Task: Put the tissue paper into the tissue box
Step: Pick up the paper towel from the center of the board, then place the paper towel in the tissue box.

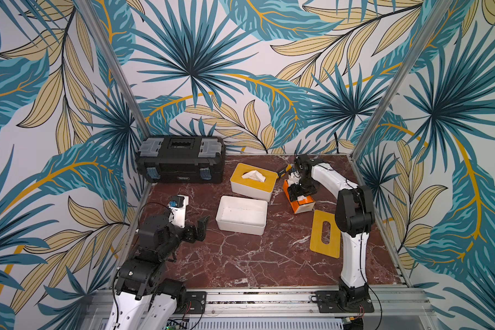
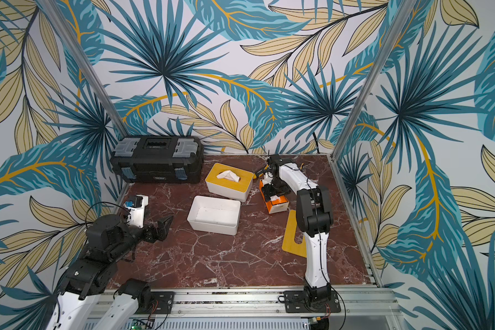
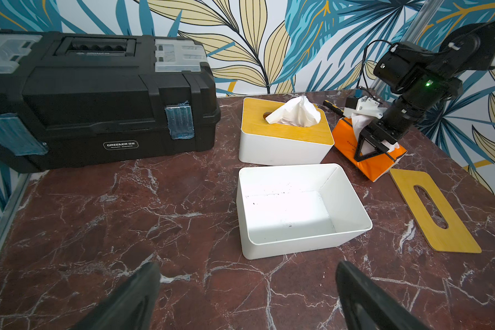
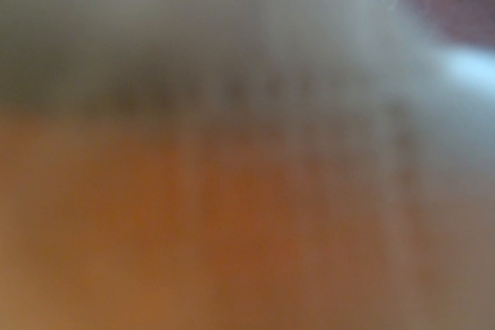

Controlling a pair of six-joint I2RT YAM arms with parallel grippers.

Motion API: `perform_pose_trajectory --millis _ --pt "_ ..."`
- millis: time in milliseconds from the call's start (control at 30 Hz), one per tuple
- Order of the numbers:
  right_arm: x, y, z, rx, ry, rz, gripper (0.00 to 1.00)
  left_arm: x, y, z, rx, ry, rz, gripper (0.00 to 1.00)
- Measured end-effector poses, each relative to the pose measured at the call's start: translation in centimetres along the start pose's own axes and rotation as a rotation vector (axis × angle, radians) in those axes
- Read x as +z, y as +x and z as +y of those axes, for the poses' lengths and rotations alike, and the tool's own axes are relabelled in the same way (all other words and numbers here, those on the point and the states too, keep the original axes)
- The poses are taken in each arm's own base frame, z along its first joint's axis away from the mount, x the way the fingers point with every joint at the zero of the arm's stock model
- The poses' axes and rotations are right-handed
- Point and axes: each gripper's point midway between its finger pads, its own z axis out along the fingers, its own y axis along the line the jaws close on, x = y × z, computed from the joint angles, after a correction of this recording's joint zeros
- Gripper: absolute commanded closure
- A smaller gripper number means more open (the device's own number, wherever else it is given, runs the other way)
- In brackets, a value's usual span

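The orange pack [image 1: 303, 206] of tissue paper lies right of centre on the marbled surface [image 1: 249, 263], tilted, with white tissue [image 3: 359, 125] spilling from its top. The right tool [image 1: 299, 195] is down on the pack, its black fingers [image 3: 366, 147] against the pack's top beside that tissue. I cannot tell whether they have closed on anything: the top views are too small there, and the right wrist view is only an orange and grey blur. The open box [image 1: 240, 228], white and lidless, sits at the centre of the surface, left of the pack and apart from it. The left wrist view shows the open box [image 3: 292, 245] with dark specks on its white floor. A yellow lid [image 1: 325, 235] with a long slot lies flat to the lower right of the pack; in a top view the lid [image 2: 288, 231] is partly hidden behind the right arm. Just above the open box stands a lidded box [image 1: 249, 191] with tissue poking from its slot. A black toolbox [image 1: 180, 161] stands at the upper left of the surface, against the wall. The left tool [image 1: 198, 228] hangs near the left edge, well apart from the open box, its fingers [image 3: 137, 297] spread wide with nothing between them.
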Motion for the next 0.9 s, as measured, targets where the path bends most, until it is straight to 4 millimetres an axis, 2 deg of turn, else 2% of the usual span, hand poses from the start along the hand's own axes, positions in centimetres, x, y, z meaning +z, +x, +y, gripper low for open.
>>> perform_pose_trajectory --millis 133,267,400,467,567,733,833,900 --pt "-2.9 0.1 0.5 0.016 -0.022 -0.065 0.22 0.0 0.0 0.0 0.0 0.0 0.0 0.0" --pt "-6.9 -0.6 1.4 0.022 -0.05 -0.168 0.23 0.0 0.0 0.0 0.0 0.0 0.0 0.0" --pt "-11.2 -1.1 3.5 -0.024 -0.065 -0.279 0.25 0.0 0.0 0.0 0.0 0.0 0.0 0.0" --pt "-12.8 -1.3 5.4 -0.072 -0.076 -0.317 0.25 0.0 0.0 0.0 0.0 0.0 0.0 0.0" --pt "-14.9 -1.9 9.6 -0.183 -0.1 -0.37 0.27 0.0 0.0 0.0 0.0 0.0 0.0 0.0" --pt "-17.8 -2.1 18.4 -0.437 -0.151 -0.437 0.27 0.0 0.0 0.0 0.0 0.0 0.0 0.0" --pt "-18.3 -2.3 22.7 -0.567 -0.174 -0.462 0.26 0.0 0.0 0.0 0.0 0.0 0.0 0.0" --pt "-17.6 -2.5 24.7 -0.634 -0.175 -0.455 0.26 0.0 0.0 0.0 0.0 0.0 0.0 0.0"
